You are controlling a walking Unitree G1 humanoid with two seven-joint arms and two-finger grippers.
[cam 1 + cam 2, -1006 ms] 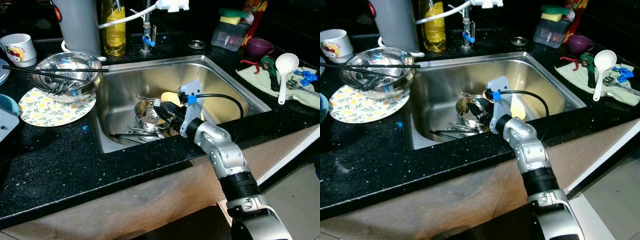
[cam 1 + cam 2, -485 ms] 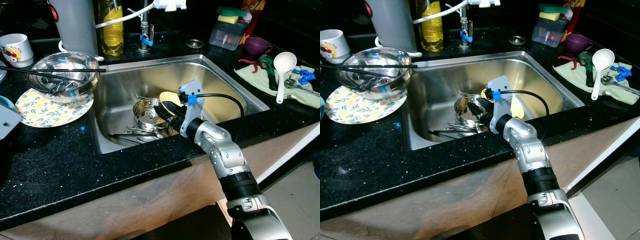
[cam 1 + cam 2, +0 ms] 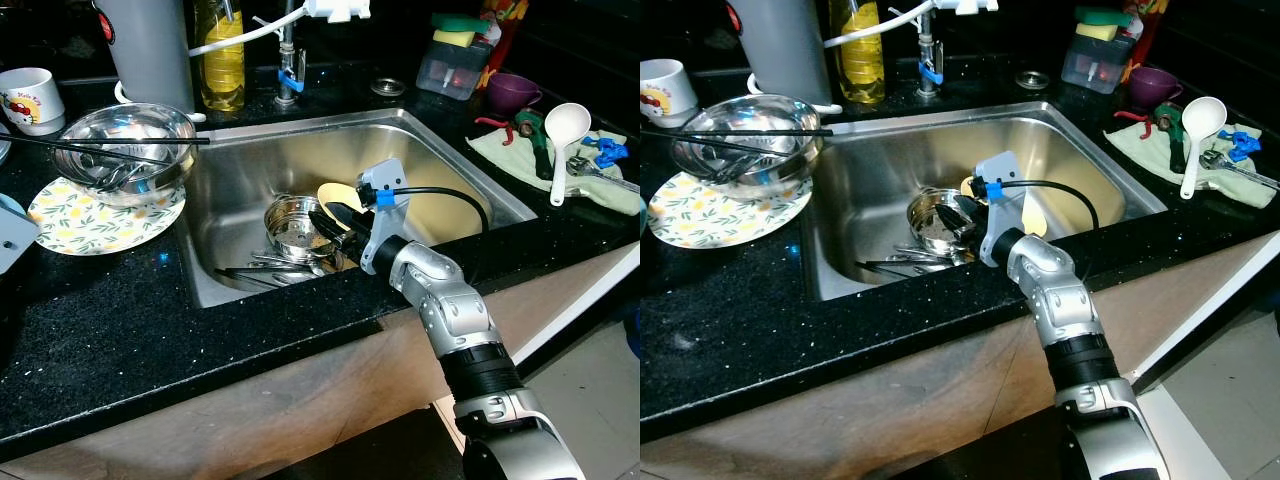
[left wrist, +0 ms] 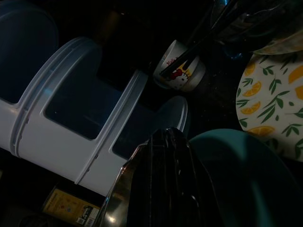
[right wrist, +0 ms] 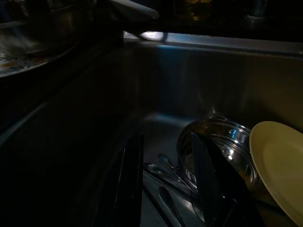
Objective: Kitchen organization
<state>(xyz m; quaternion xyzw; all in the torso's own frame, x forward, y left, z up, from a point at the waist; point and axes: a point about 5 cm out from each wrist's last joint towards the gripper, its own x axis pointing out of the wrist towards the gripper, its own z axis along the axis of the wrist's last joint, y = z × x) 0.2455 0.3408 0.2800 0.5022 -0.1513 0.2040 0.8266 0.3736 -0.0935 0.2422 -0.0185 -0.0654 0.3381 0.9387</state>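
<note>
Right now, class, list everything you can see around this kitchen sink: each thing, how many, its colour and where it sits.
Sink: one, steel, set in the black counter.
Steamer pot: one, steel, in the sink.
Yellow plate: one, leaning beside the pot.
Cutlery: several pieces, sink floor.
Steel bowl: one, on the floral plate, chopsticks across it.
Mug: one, white, counter's far left.
Ladle: one, white, on the green cloth.
Right gripper: open, low in the sink at the pot.

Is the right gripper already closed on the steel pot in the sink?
No; in the right wrist view the right gripper has its fingers spread apart over the cutlery, one finger in front of the steel pot, gripping nothing.
</note>
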